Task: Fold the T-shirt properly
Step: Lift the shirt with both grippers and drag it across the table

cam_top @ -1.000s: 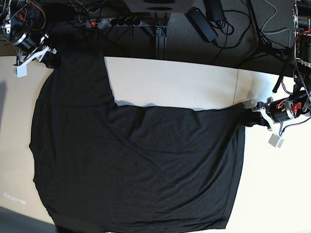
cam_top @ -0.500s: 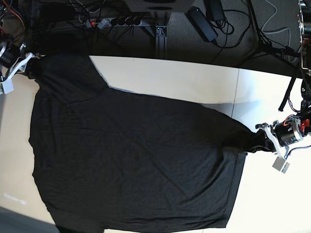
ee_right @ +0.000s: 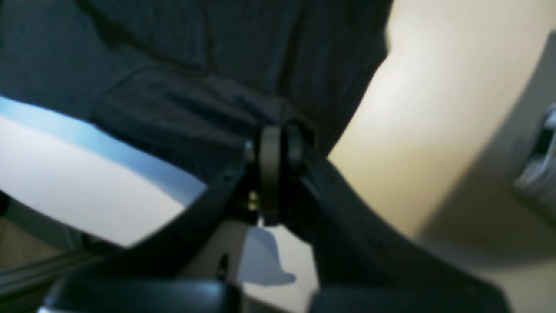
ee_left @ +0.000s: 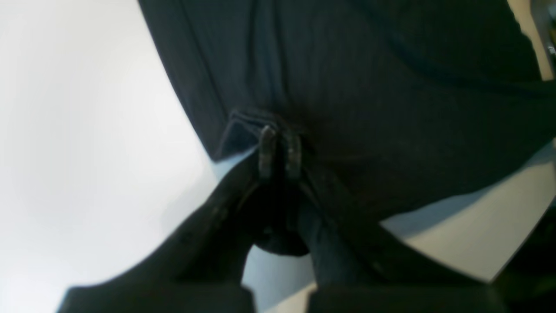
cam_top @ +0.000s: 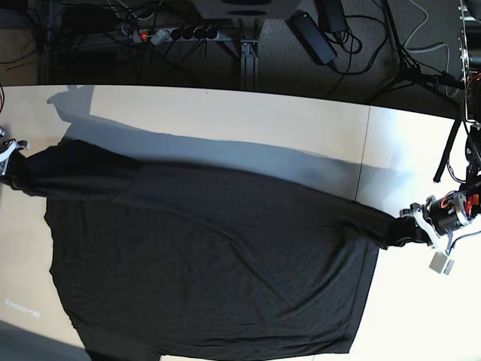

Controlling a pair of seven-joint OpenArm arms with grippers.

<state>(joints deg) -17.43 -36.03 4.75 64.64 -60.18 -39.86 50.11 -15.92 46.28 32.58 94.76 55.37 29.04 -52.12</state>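
1. Left fingers pinched tight on T-shirt hem corner.
2. Right fingers clamped on opposite edge of T-shirt.
3. Left gripper, right gripper at opposite ends of T-shirt, far edge stretched between.
4. T-shirt spread on counter, plain black side up.

In the base view we lose the T-shirt below its lower hem, cut by the frame's bottom edge. The right gripper sits half out of frame at the side edge. Both wrist views are blurred, and cloth bunched around the left gripper hides which hem it pinches.
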